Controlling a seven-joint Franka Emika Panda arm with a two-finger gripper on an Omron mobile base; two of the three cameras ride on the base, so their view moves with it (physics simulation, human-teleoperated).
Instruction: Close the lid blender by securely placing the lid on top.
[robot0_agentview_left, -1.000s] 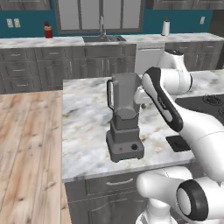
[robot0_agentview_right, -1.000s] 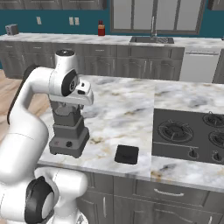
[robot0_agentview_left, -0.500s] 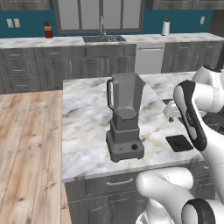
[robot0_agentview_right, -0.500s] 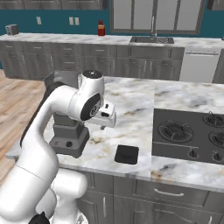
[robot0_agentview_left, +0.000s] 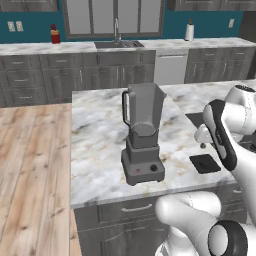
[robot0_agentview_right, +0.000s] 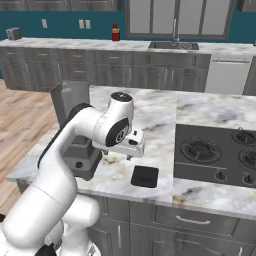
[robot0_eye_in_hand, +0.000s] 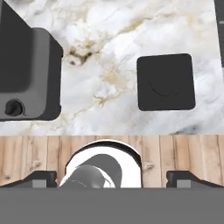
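The dark grey blender (robot0_agentview_left: 143, 135) stands open-topped on the marble island, its red button and black knob facing the front edge. In the right base view my arm hides part of it, leaving much of the jar (robot0_agentview_right: 70, 97) and base visible. The lid (robot0_agentview_left: 205, 163), a flat black square, lies on the counter to the blender's right, near the front edge (robot0_agentview_right: 145, 176). My gripper (robot0_agentview_left: 202, 145) hovers a little above the counter between blender and lid (robot0_agentview_right: 129, 156), pointing down. The hand view shows the lid (robot0_eye_in_hand: 166, 82) at upper right, the blender base (robot0_eye_in_hand: 30, 74) at left. The fingertips (robot0_eye_in_hand: 41, 177) stand wide apart, open and empty.
A black stove (robot0_agentview_right: 220, 152) with round burners lies in the island right of the lid. The island's front edge runs just below the lid. Wooden floor (robot0_agentview_left: 30, 160) lies to the left. A sink (robot0_agentview_right: 172, 45) and a red bottle (robot0_agentview_right: 115, 32) sit on the back counter.
My arm has swung right, away from the blender jar toward the lid, and the hand has come down over the counter. Blender and lid have not moved.
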